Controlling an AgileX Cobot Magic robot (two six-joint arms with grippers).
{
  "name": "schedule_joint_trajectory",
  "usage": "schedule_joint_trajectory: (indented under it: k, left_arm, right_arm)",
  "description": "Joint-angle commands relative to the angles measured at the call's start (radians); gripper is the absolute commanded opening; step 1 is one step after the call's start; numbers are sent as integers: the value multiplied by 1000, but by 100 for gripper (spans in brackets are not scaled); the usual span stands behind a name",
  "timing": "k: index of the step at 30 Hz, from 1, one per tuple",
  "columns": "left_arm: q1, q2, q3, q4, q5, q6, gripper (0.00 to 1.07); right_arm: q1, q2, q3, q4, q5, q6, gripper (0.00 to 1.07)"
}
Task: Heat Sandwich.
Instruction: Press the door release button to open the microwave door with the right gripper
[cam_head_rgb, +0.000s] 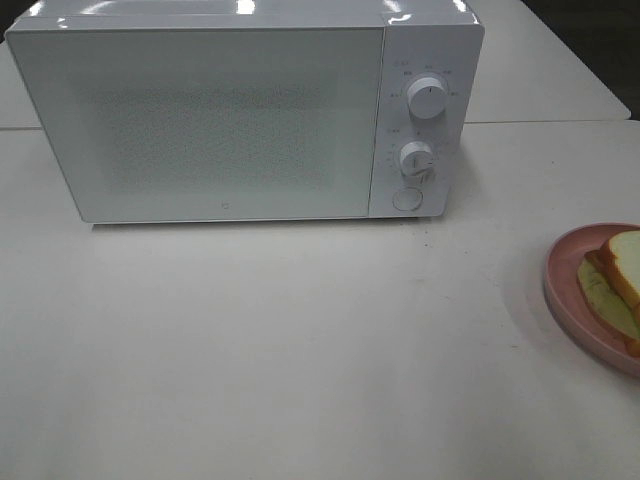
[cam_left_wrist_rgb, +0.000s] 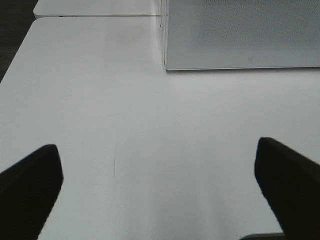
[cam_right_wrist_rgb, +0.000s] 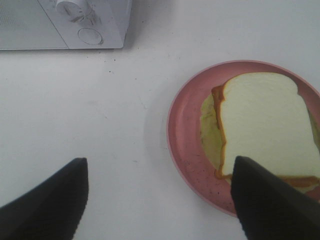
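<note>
The sandwich (cam_head_rgb: 617, 280), white bread with brown crust and pale yellow-green filling, lies on a round pink plate (cam_head_rgb: 562, 283) at the right edge of the table; it also shows in the right wrist view (cam_right_wrist_rgb: 265, 125) on its plate (cam_right_wrist_rgb: 182, 135). A white microwave (cam_head_rgb: 230, 110) stands at the back with its door shut. My right gripper (cam_right_wrist_rgb: 157, 200) is open and empty, above the table just beside the plate. My left gripper (cam_left_wrist_rgb: 157, 190) is open and empty over bare table in front of the microwave (cam_left_wrist_rgb: 240, 35). Neither gripper shows in the exterior high view.
The microwave has two knobs (cam_head_rgb: 428, 100) and a round door button (cam_head_rgb: 406, 198) on its right panel. The white table (cam_head_rgb: 250, 340) meets a second table behind, with a seam (cam_head_rgb: 550, 122) at the right. The table's left edge (cam_left_wrist_rgb: 20, 55) shows in the left wrist view.
</note>
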Motion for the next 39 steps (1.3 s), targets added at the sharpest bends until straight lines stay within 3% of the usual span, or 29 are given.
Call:
schedule_joint_trajectory:
  k: [1,15,27,30,32,39]
  left_arm:
    - [2,-29,3,-2,-3,-9,101]
    - [2,-29,3,-2,-3,-9,101]
    - [2,-29,3,-2,-3,-9,101]
    - [2,-29,3,-2,-3,-9,101]
    - [2,-29,3,-2,-3,-9,101]
    - [2,-29,3,-2,-3,-9,101]
  right_arm:
    - [-7,66,-6,18,-84,0,76]
    - [-4,281,4,64,-251,0,76]
    - [-2,309,152,93,-609,0,76]
    - [42,309,181,108,-685,0,76]
    - [123,310,210,111,-781,0,76]
    - [209,310,222,112,-888,0,76]
